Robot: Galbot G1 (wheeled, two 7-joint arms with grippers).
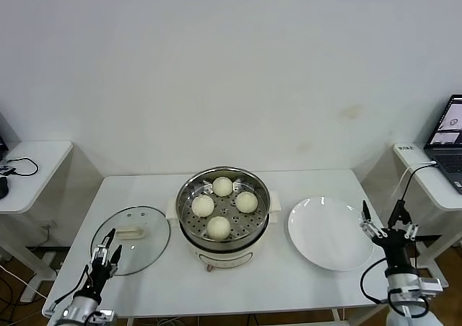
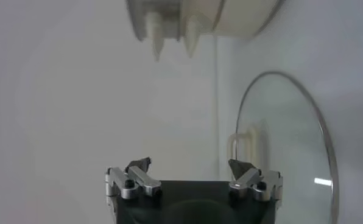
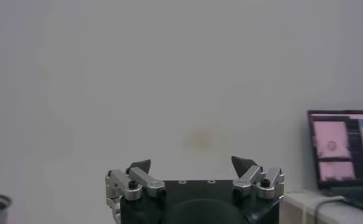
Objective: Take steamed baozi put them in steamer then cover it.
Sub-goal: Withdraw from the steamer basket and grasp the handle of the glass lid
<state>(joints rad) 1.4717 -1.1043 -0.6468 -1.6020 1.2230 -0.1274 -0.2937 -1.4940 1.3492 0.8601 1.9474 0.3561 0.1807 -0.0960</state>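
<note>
White table (image 1: 303,283) against white wall. Four cream-white round steamed baozi (image 1: 224,206) sit in the shiny steel steamer basket (image 1: 223,212), centre, uncovered. Left gripper (image 1: 105,255) near-left, right gripper (image 1: 386,225) near-right: jaws spread wide, empty, touching nothing.

No text, label, brand or number can be read anywhere. The laptop screen (image 3: 343,149) on the side desk shows a picture and some lines, too small to make out.

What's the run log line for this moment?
baozi: four in steamer | plate: bare | lid: on table, steamer uncovered | left gripper: open by lid | right gripper: open beside plate
</note>
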